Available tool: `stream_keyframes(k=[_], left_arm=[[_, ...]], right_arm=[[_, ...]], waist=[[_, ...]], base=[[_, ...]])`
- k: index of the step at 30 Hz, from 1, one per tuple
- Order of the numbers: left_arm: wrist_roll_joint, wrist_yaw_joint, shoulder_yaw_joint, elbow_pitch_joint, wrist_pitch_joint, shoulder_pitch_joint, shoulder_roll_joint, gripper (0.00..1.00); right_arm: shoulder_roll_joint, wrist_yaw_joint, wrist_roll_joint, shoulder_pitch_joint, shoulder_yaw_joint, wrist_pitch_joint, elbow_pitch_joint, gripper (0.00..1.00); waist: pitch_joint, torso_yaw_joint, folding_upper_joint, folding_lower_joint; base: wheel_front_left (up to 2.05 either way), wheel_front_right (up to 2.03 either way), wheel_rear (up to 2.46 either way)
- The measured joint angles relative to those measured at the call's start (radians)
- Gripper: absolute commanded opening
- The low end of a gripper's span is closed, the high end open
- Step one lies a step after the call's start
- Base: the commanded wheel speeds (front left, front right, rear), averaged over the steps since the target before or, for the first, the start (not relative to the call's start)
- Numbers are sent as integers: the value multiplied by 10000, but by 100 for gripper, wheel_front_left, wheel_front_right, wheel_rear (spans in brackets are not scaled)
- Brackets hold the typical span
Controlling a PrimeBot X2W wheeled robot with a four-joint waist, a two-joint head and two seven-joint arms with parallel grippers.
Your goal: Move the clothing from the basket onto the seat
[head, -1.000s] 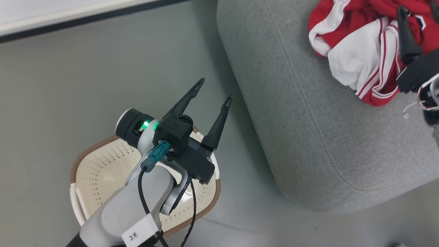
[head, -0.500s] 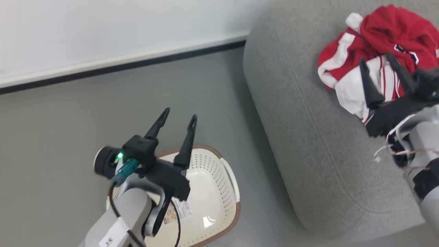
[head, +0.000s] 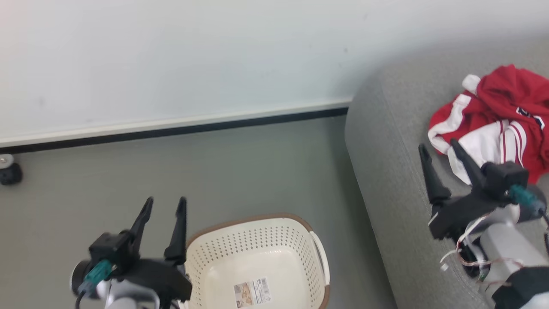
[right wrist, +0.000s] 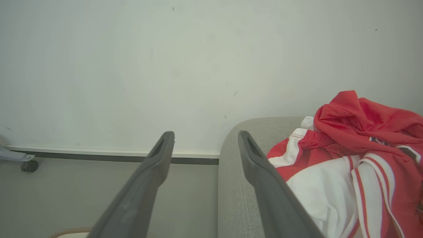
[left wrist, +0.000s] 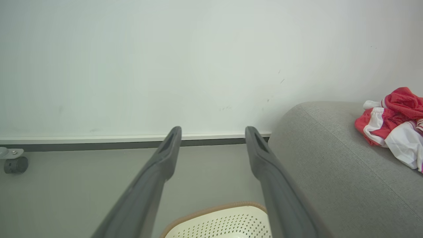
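The grey floor point(head: 214, 171) carries the basket point(head: 257, 237), the sofa point(head: 386, 180) just beside it, and a black caster point(head: 9, 173) by the wall point(head: 214, 51). On the sofa lies the clothing point(head: 506, 107), crumpled.

Head view looks down from above; both wrist views face the wall point(left wrist: 165, 66), sharing the seat point(left wrist: 330, 165).

The basket point(head: 257, 238) is smooth cream plastic with a light gloss; a paper label point(head: 253, 292) sticks inside it. Right of the basket, the sofa point(head: 386, 180) is matt grey woven cloth, slightly rough. The clothing point(head: 506, 94) on it is soft red and white cloth. The floor point(head: 236, 163) around the basket is smooth and matt.
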Motion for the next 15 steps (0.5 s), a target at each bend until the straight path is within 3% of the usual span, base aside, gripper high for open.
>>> stream_keyframes(k=[10, 15], left_arm=[[493, 2, 1559, -928, 0, 2109, -222, 100], [610, 2, 1906, -1365, 0, 2726, -228, 100]], right_arm=[[537, -943, -19, 2112, -198, -2, -1701, 100], [665, -1103, -180, 2814, -194, -2, -2349, 100]], waist=[[-966, 688, -1, 0], [-1287, 854, 0, 1]], base=[[0, 0, 0], [0, 0, 0]])
